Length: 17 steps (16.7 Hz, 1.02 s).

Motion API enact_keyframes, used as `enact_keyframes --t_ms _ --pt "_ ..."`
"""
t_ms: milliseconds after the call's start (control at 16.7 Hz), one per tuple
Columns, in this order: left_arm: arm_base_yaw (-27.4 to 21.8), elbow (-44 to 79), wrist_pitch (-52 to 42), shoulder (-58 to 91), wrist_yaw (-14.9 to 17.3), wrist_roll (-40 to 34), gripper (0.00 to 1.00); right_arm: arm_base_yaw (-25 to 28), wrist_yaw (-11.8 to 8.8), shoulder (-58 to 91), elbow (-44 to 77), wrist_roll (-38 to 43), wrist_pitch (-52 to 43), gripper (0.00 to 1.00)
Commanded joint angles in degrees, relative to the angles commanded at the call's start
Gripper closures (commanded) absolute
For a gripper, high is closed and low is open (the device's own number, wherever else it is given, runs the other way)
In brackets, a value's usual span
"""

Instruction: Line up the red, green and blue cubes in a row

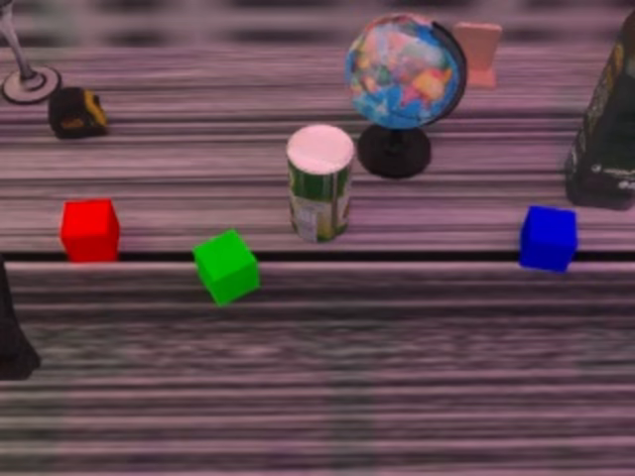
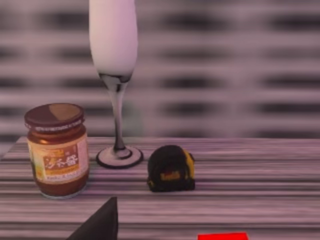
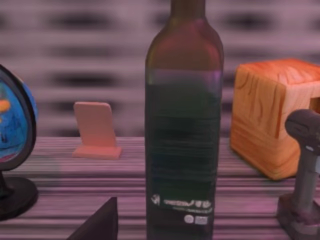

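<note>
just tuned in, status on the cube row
Neither gripper visible. Red cube, green cube at left, blue cube far right, untouched. White-topped green can behind the gap.

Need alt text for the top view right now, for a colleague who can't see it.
Three cubes sit apart on a striped table: red cube at left, green cube tilted beside it, blue cube far right. A can and globe stand behind; no gripper is visible.

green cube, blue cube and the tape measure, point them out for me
green cube [image 1: 226, 266], top view, on its top face
blue cube [image 1: 548, 238], top view, middle of the cube
tape measure [image 2: 171, 169], left wrist view, on its dark side face
</note>
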Motion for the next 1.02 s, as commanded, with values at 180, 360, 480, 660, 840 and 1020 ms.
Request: enact_keyframes --t_ms 180,360,480,660,840,1020 --pt "-0.06 0.56 -0.39 0.57 0.04 -0.05 0.00 0.00 0.00 0.00 0.00 0.00 0.00 0.00" --pt "-0.39 5.80 -3.87 5.91 0.19 -0.52 0.00 0.00 0.00 0.00 0.00 0.00 0.00 0.00" --pt "-0.60 12.13 -7.83 12.53 0.20 -1.04 0.00 0.00 0.00 0.00 0.00 0.00 0.00 0.00" --pt "-0.90 24.54 -15.61 26.91 0.11 -2.03 0.00 0.00 0.00 0.00 0.00 0.00 0.00 0.00" --pt "-1.28 38.91 -24.92 45.61 0.01 -3.14 0.00 0.00 0.00 0.00 0.00 0.00 0.00 0.00" --pt "-1.77 53.73 -34.91 65.82 -0.03 -4.27 0.00 0.00 0.00 0.00 0.00 0.00 0.00 0.00"
